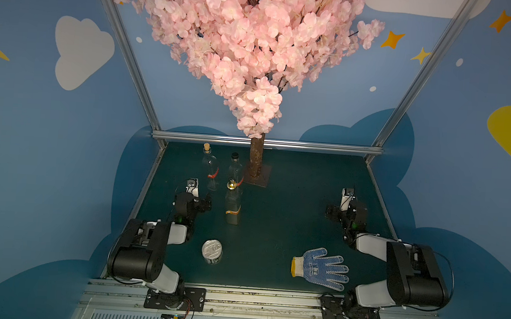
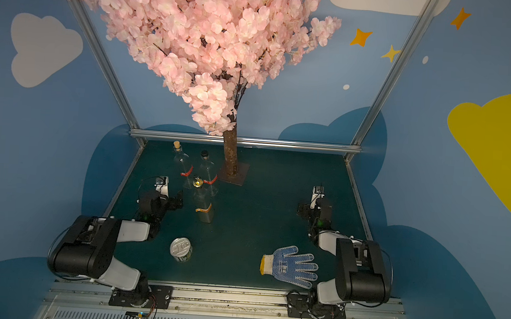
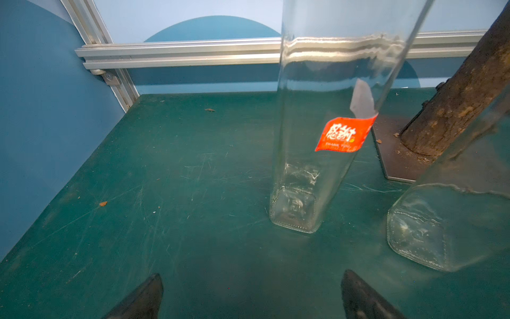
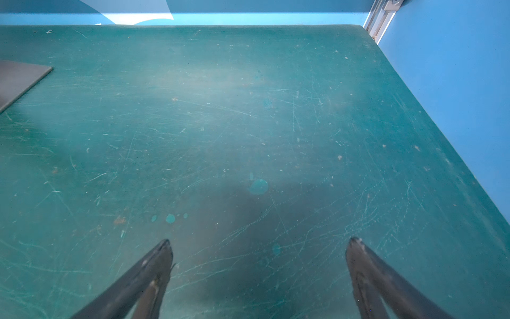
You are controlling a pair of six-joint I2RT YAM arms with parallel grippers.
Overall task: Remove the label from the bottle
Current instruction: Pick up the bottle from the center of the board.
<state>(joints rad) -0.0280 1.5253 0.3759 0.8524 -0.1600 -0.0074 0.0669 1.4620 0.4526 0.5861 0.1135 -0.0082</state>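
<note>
Your left gripper (image 1: 205,202) hangs released left of frame centre — the bottle (image 1: 209,170), red label (image 3: 345,135) on, stands just above it, apart; right gripper (image 4: 258,240) also released.

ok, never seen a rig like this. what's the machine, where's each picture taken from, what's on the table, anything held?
Two robot arms, the left arm and the right arm, stand at the near edge of a green table. Two pictures come from one stereo camera overhead and look nearly alike. The other two come from a camera on each wrist, looking out past that arm's jaws. On the table: a corked bottle, a black-capped bottle, a gold-capped bottle, a tin can, a dotted work glove and a blossom tree. The left wrist view faces a red label on one bottle; the right wrist view shows scratched table. Both pairs of jaws stand open and hold nothing.
</note>
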